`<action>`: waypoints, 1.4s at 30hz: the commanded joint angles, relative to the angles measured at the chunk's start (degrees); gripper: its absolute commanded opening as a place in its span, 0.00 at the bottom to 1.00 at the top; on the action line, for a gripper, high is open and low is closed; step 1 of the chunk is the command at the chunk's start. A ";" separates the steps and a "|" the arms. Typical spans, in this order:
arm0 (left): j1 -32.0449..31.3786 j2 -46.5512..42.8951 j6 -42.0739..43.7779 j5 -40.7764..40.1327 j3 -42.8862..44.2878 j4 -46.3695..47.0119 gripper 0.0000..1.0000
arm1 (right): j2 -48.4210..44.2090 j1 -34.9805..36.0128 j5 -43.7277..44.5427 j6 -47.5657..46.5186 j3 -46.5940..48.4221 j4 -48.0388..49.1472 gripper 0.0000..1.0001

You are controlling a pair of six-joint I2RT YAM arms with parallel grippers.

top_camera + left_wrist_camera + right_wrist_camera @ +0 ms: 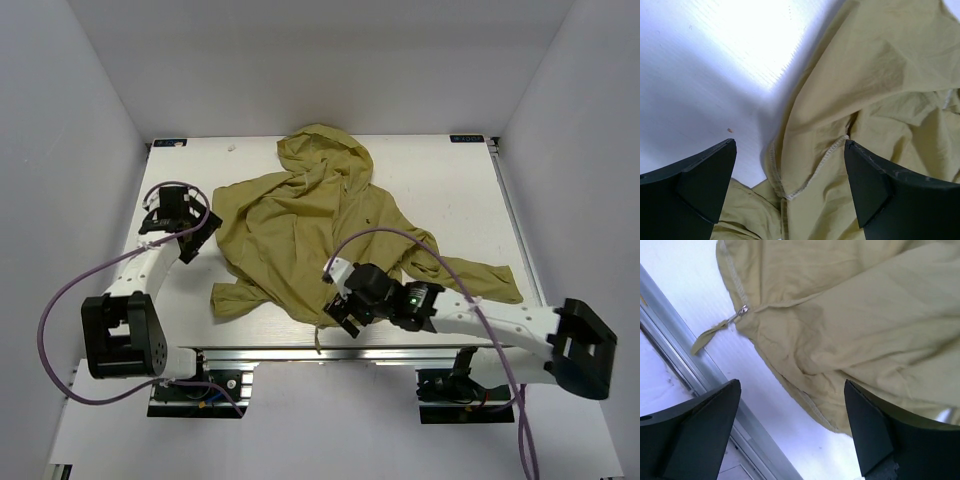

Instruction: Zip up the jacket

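The olive-green hooded jacket (320, 225) lies crumpled on the middle of the white table, hood at the far side. My left gripper (172, 205) is open and empty at the jacket's left edge. In the left wrist view a stitched seam of the jacket (815, 165) lies between the fingers of the left gripper (790, 145). My right gripper (342, 306) is open and empty at the jacket's near hem. The right wrist view shows the hem (810, 400) between the spread fingers of the right gripper (791, 385). A metal zipper pull (742, 311) with a fabric tab (705, 337) lies beyond.
The table's near edge is an aluminium rail (685, 370) just beside the right gripper. The fabric tab hangs over this edge in the top view (318, 340). One sleeve (480, 275) stretches to the right. White walls enclose the table. Purple cables loop over both arms.
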 commanded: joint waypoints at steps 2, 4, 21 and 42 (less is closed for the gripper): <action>0.40 3.36 1.43 0.51 2.40 0.90 0.98 | -9.86 -0.19 4.54 4.05 -3.72 7.11 0.89; 0.31 4.86 1.87 0.42 2.93 2.83 0.98 | -13.73 -1.41 4.55 5.54 -6.00 8.88 0.89; 0.49 31.67 15.76 2.44 20.24 15.75 0.57 | -10.94 -13.90 -2.57 9.77 -5.13 9.59 0.89; -35.61 1.09 17.70 -25.58 7.69 0.84 0.00 | -18.22 -19.09 2.61 19.52 -9.96 3.00 0.89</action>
